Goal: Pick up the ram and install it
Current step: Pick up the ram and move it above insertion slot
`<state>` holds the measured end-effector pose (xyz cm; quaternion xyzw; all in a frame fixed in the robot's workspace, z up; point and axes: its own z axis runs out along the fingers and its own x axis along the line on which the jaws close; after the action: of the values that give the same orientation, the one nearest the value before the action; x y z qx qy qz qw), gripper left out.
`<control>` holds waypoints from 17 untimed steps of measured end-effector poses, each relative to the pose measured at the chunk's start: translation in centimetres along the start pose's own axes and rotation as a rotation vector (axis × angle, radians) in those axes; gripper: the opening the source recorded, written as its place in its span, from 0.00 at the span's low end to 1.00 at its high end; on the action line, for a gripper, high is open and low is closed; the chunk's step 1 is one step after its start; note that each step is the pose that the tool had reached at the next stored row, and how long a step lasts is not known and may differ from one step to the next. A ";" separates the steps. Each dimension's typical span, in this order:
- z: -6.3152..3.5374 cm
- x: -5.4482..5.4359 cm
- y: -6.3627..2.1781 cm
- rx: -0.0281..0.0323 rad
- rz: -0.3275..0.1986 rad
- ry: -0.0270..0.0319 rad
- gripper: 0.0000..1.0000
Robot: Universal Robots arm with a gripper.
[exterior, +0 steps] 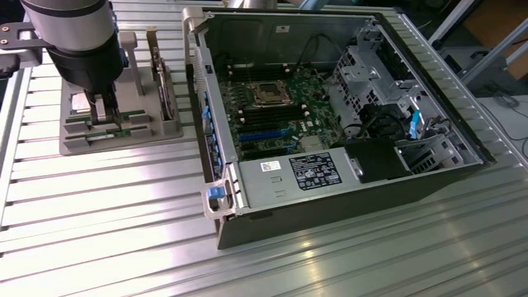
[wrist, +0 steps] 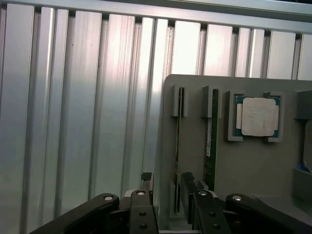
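The ram (wrist: 178,146) is a thin green stick standing on edge in a slot of the grey holder (wrist: 253,165). Its twin stick (wrist: 210,141) stands in the slot beside it. My gripper (wrist: 167,178) is open and low over the holder. One black fingertip (wrist: 146,177) stands on the outer side of the ram. The other fingertip (wrist: 188,178) stands in the gap between the two sticks. Neither pad presses on the ram. In the exterior view the gripper (exterior: 103,116) reaches down into the holder (exterior: 83,145) at the exterior view's left.
A processor chip (wrist: 258,116) lies in a pocket of the holder past the twin stick. A wider card with a metal bracket (exterior: 165,86) stands on the holder's side towards the case. The open computer case (exterior: 429,167) lies at the exterior view's right, motherboard (exterior: 272,111) exposed. The table (exterior: 99,216) is ribbed aluminium.
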<state>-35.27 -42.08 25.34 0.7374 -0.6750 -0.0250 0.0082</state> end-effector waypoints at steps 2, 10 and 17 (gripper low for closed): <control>0.14 0.0 0.05 0.0001 0.000 -0.0001 0.36; 0.70 -0.6 0.03 0.0003 0.000 -0.0002 0.36; 1.19 -0.7 0.17 0.0000 0.000 0.0000 0.36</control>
<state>-35.55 -41.40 24.18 0.7374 -0.6750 -0.0250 0.0082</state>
